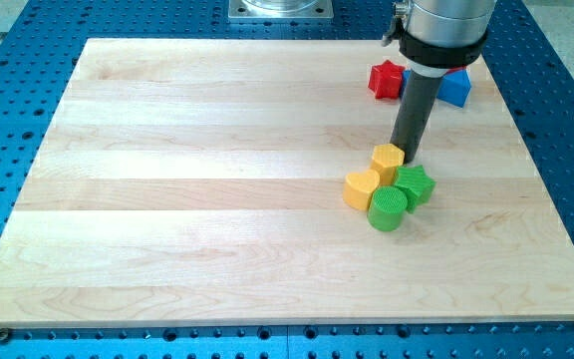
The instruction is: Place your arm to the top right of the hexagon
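A yellow hexagon block point(388, 160) lies right of the board's middle. My tip point(404, 156) stands just at its upper right edge, touching or nearly touching it. Below the hexagon to the left lies a yellow heart-shaped block point(361, 187). A green star block point(415, 183) lies below and right of the hexagon. A green cylinder point(388, 209) lies at the bottom of this cluster. The four blocks sit tight together.
A red star-shaped block point(387, 79) and a blue block point(455, 87) lie near the view's top right, the blue one partly hidden behind the arm's body point(444, 35). The wooden board point(187, 199) rests on a blue perforated table point(556, 90).
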Robot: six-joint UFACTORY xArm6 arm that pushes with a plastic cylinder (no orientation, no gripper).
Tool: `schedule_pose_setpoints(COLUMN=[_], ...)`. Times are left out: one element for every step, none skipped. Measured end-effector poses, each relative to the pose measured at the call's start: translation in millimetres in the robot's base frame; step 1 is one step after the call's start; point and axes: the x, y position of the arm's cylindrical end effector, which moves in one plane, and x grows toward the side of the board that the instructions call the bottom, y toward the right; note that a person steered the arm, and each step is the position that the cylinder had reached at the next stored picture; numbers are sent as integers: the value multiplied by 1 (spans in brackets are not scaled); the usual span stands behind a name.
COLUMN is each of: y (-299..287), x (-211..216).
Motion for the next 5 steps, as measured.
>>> schedule_pose_setpoints(y=[0,11,12,21,44], x=[0,0,0,0,-9])
